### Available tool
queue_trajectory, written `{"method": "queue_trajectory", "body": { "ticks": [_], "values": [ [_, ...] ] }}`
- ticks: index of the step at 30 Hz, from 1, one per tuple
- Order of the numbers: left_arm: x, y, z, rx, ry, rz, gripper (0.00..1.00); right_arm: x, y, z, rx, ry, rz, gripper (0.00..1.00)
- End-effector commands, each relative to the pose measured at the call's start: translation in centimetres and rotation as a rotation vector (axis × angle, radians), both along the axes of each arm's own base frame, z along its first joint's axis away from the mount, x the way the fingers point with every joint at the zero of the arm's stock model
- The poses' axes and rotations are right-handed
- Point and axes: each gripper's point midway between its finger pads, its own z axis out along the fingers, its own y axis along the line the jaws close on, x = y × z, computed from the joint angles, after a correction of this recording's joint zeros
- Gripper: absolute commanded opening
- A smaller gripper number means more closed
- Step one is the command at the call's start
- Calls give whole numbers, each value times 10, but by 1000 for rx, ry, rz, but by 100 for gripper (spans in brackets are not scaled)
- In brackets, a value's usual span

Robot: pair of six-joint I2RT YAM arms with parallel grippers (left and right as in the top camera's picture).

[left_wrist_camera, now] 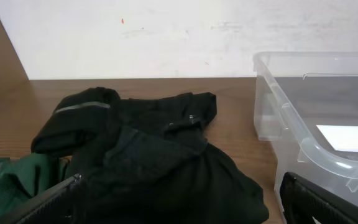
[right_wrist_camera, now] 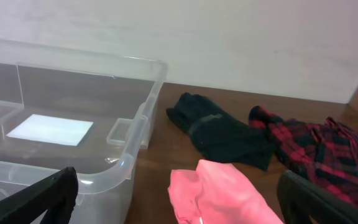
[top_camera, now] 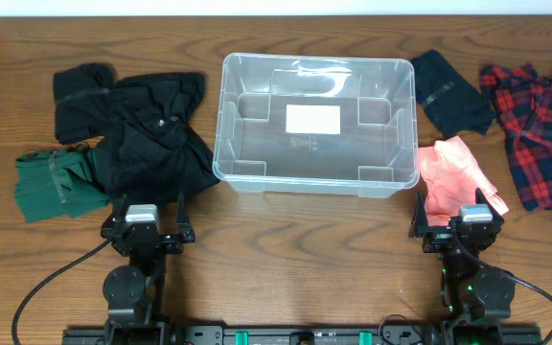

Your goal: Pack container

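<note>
The clear plastic container point(top_camera: 257, 177) stands at the table's middle back, with only its white label point(top_camera: 312, 119) inside. It also shows in the left wrist view point(left_wrist_camera: 319, 155) and the right wrist view point(right_wrist_camera: 129, 158). My left gripper point(top_camera: 147, 228) is open near the front edge, its fingers just in front of a black garment point(left_wrist_camera: 160, 168). My right gripper point(top_camera: 460, 222) is open, with a folded pink cloth point(right_wrist_camera: 219, 193) below its fingers, not gripped.
A black garment pile point(top_camera: 147, 125) and a folded green cloth point(top_camera: 51, 182) lie left of the container. A dark navy cloth point(top_camera: 448, 91) and a red plaid shirt point(top_camera: 544, 125) lie to the right, with the pink cloth point(top_camera: 453, 172).
</note>
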Motion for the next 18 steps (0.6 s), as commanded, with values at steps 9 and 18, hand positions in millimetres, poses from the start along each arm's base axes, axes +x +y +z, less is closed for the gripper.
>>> {"method": "queue_trajectory", "body": {
  "ticks": [9,18],
  "values": [
    [0,2,-16,15,37,7,98,0,0,-1,-9,0,3,99],
    [3,2,26,14,-135,7,98,0,0,-1,-9,-1,3,99]
  ]
}}
